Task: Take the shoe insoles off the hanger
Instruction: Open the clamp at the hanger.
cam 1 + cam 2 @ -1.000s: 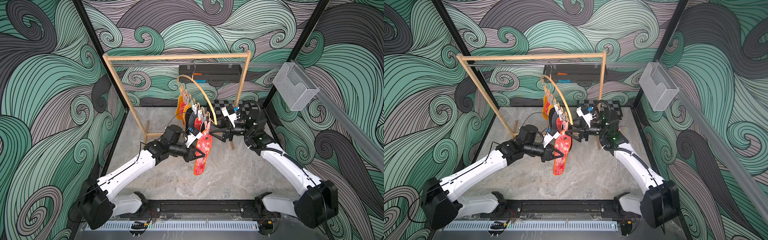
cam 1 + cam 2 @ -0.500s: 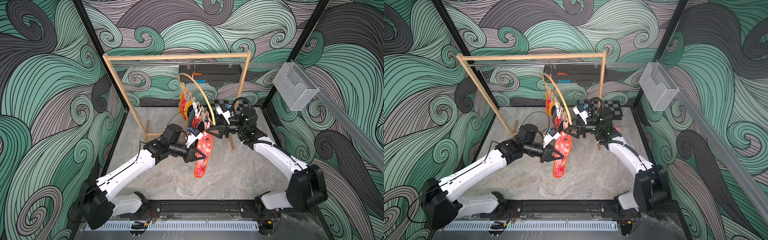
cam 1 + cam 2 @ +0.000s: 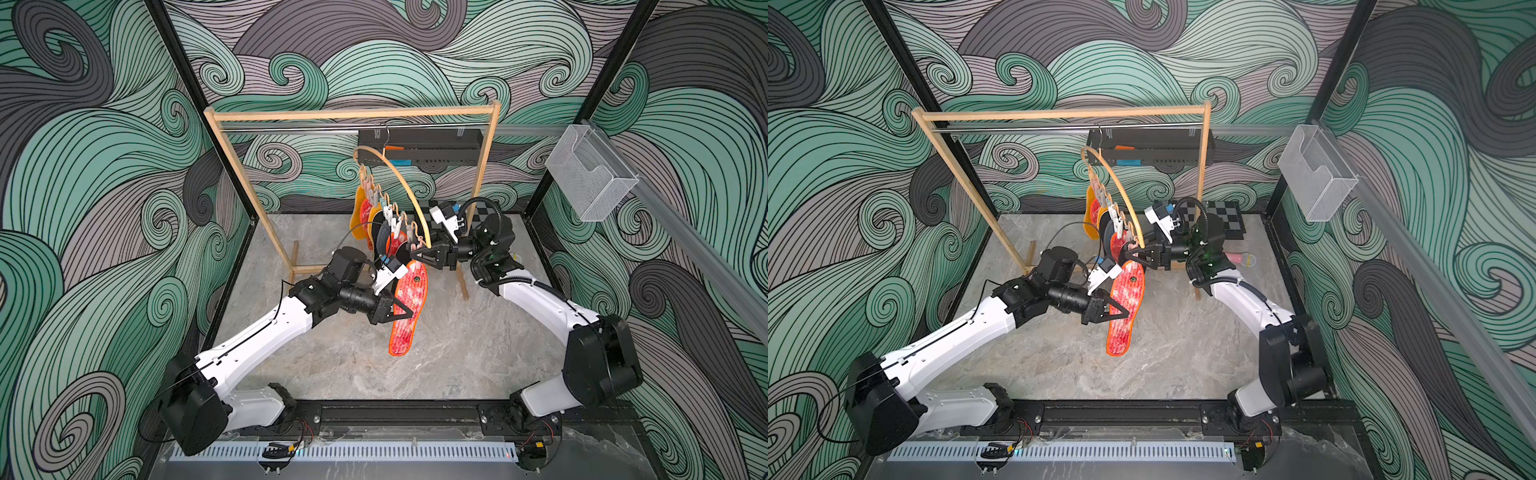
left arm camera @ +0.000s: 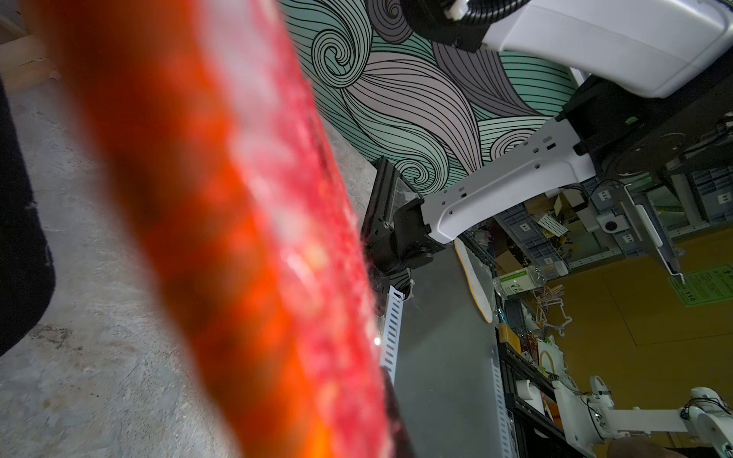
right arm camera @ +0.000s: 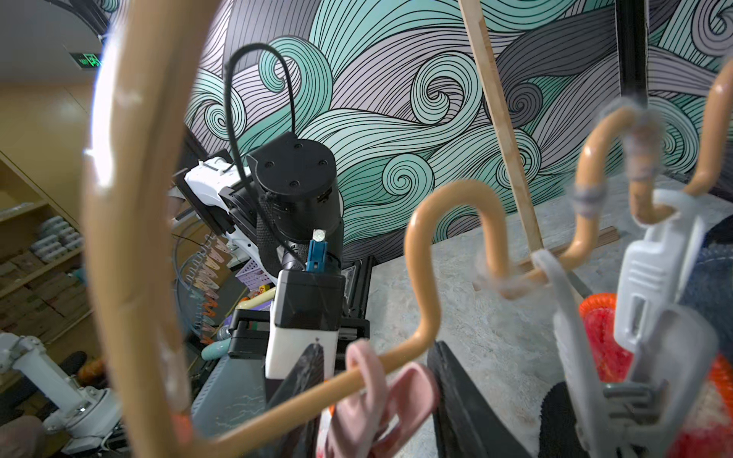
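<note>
Fingers of the left gripper (image 3: 404,311) are clamped on the red-white mottled insole (image 3: 402,336) about midway along its length. It hangs heel-down above the counter (image 3: 457,353), clear of it, with its top end at the pink peg (image 5: 369,380) on the near end of the hanger (image 3: 405,187). The right gripper (image 3: 415,251) has its fingers either side of that peg's handles, close against them — whether they press yet, I cannot tell.

The step in hand looks like unpegging. To do it well, squeeze the handles fully before any pull, then draw the insole straight down along its own length. A sideways tug would likely swing the hanger on its hook and shake the other insoles (image 3: 376,216) pegged behind. Holding the peg should also steady the bow.

A black perforated holder (image 3: 436,145) behind the wooden rack (image 3: 353,113) shows something orange and something blue, too small to name. In the clear bin (image 3: 590,174) on the side rail I see nothing.
</note>
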